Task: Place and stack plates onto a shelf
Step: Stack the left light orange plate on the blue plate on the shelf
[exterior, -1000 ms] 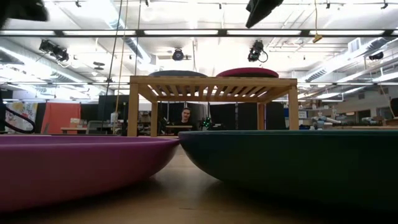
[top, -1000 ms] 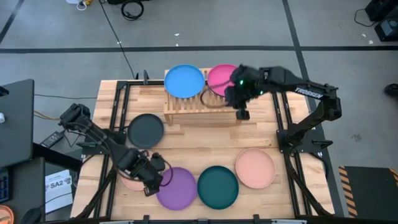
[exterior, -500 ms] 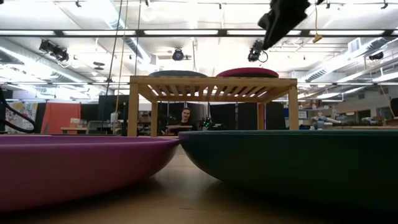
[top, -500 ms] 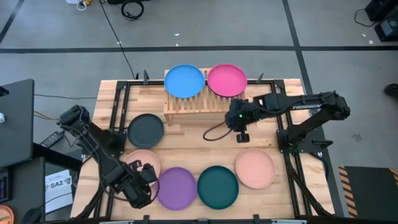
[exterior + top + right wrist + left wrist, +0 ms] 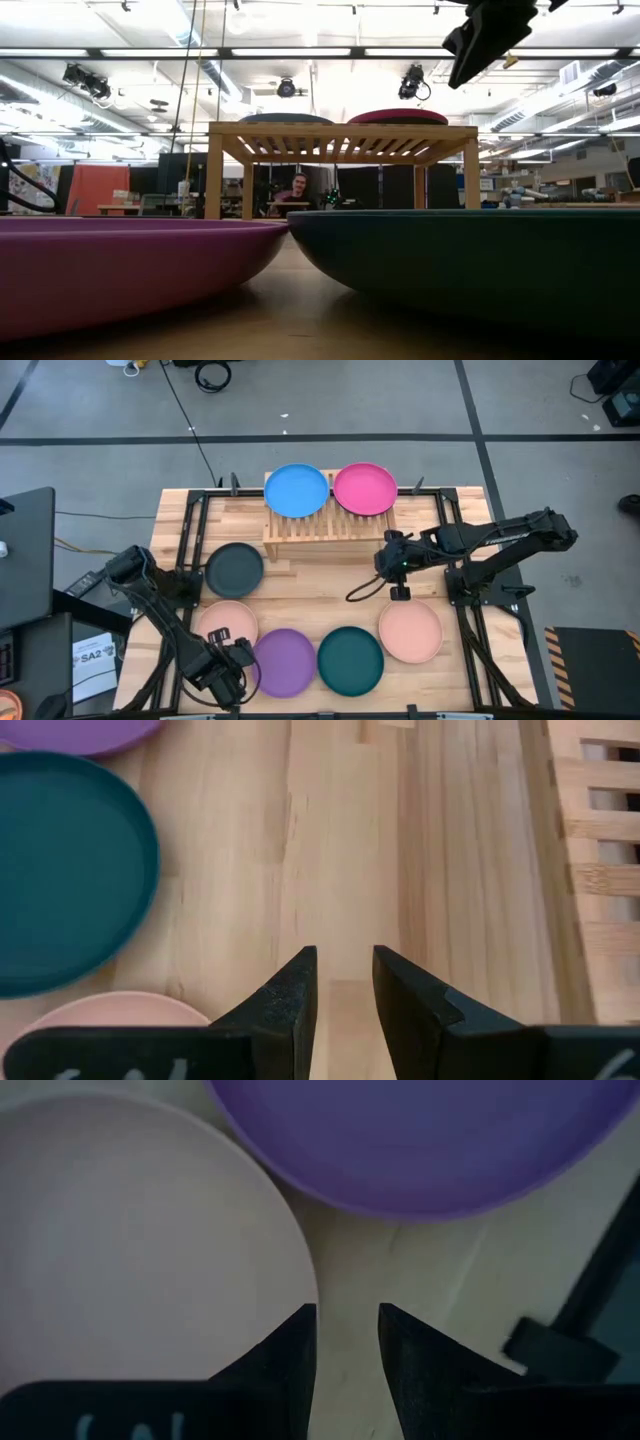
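Observation:
On the shelf (image 5: 325, 525) at the far middle sit a blue plate (image 5: 296, 490) and a magenta plate (image 5: 364, 489). On the table lie a charcoal plate (image 5: 234, 570), a peach plate (image 5: 228, 623), a purple plate (image 5: 285, 662), a teal plate (image 5: 350, 660) and a second peach plate (image 5: 410, 630). My left gripper (image 5: 347, 1342) points down, open, over bare wood between the left peach plate (image 5: 140, 1230) and the purple plate (image 5: 430, 1140). My right gripper (image 5: 345, 985) hangs open above the table between the shelf (image 5: 600, 850) and the right peach plate (image 5: 120, 1012).
Black frame rails (image 5: 190, 550) run along the table's left and right sides. In the low view the purple plate (image 5: 120, 270) and the teal plate (image 5: 470, 260) fill the foreground, and a person (image 5: 298, 188) sits far behind the shelf (image 5: 345, 130). Bare wood lies mid-table.
My right gripper has come away from the shelf's right end toward the near edge and down, now over the table's middle right. My left gripper has gone from the purple plate's left rim toward the near left corner and lower. No plate has moved.

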